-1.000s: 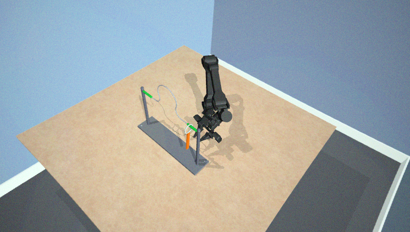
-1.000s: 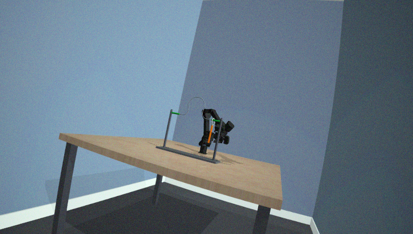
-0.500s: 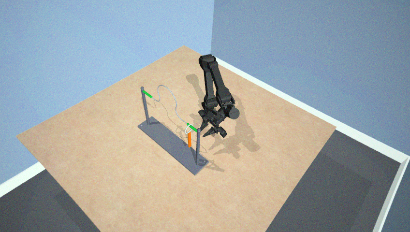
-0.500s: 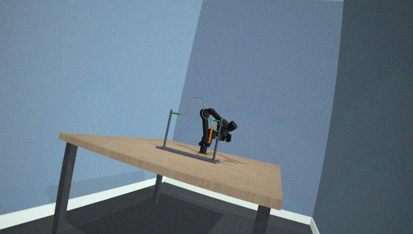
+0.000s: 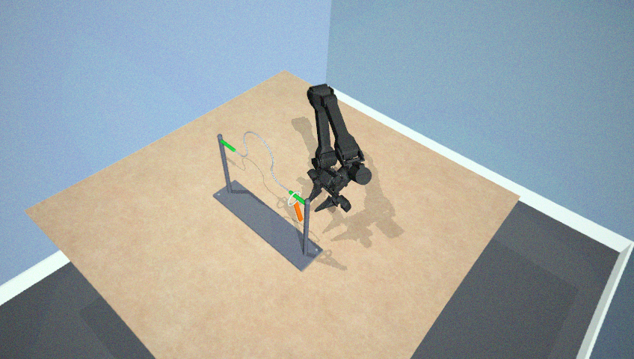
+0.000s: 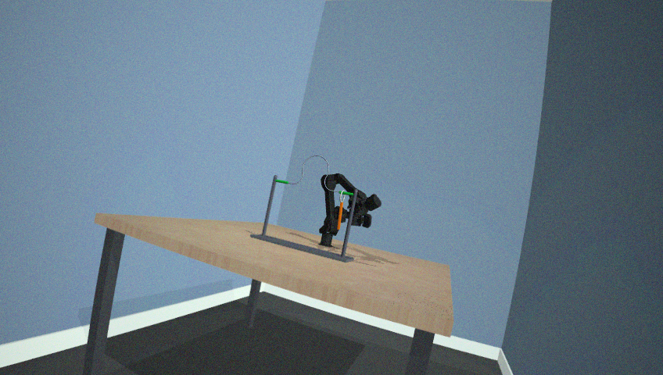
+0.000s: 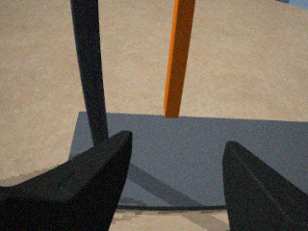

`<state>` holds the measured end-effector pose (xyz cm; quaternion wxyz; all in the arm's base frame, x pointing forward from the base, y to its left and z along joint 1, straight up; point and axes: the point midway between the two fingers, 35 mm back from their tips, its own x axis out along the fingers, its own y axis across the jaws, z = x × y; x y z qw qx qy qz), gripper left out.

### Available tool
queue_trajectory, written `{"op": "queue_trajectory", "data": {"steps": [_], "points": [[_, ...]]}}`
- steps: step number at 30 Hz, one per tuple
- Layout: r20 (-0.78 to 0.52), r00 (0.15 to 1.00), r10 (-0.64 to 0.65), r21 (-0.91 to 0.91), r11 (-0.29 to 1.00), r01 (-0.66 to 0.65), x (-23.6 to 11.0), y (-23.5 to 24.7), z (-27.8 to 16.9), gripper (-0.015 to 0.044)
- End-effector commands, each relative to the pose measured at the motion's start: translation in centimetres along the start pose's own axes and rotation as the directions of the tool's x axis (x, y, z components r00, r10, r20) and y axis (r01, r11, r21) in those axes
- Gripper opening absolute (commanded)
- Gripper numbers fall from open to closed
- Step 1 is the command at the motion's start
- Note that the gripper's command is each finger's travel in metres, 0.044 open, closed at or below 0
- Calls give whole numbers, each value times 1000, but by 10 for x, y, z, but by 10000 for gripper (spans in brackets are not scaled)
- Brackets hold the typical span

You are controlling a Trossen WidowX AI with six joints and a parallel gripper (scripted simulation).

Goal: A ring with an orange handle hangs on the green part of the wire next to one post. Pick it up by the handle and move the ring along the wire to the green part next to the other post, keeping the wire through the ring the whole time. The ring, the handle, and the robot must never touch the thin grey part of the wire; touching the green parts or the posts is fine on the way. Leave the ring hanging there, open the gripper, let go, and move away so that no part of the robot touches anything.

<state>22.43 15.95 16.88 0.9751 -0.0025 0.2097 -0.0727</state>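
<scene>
The ring [image 5: 288, 200] [image 6: 342, 201] hangs on the green part of the wire [image 5: 298, 200] [image 6: 346, 193] next to the near post [image 5: 306, 231] [image 6: 349, 227]. Its orange handle [image 5: 298, 212] [image 6: 340, 216] [image 7: 179, 45] hangs straight down. My gripper [image 5: 318, 203] [image 7: 179, 146] is open, just beside the near post and a little back from the handle. In the wrist view the handle hangs free ahead of the fingertips, touching neither. The thin grey wire [image 5: 262, 143] [image 6: 316, 158] curves up to the other green part [image 5: 228, 144] [image 6: 281, 182] at the far post [image 5: 224, 164] [image 6: 268, 206].
Both posts stand on a flat grey base plate [image 5: 262, 222] [image 6: 297, 245] [image 7: 269, 141] on the wooden table [image 5: 178, 275] [image 6: 232, 251]. In the wrist view the near post [image 7: 90, 58] stands left of the handle. The arm's base is behind the plate.
</scene>
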Motion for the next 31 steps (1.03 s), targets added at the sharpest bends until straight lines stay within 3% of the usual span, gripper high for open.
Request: {"op": "queue_trajectory", "data": {"steps": [1, 4, 8, 31], "points": [[-9, 1000, 2, 1, 1000, -2, -18, 2, -2, 265], [-1, 1000, 3, -1, 1000, -3, -42, 1, -1, 344], [3, 1000, 5, -1, 1000, -5, -47, 0, 1, 440], [3, 1000, 5, -1, 1000, -5, -47, 0, 1, 440]]}}
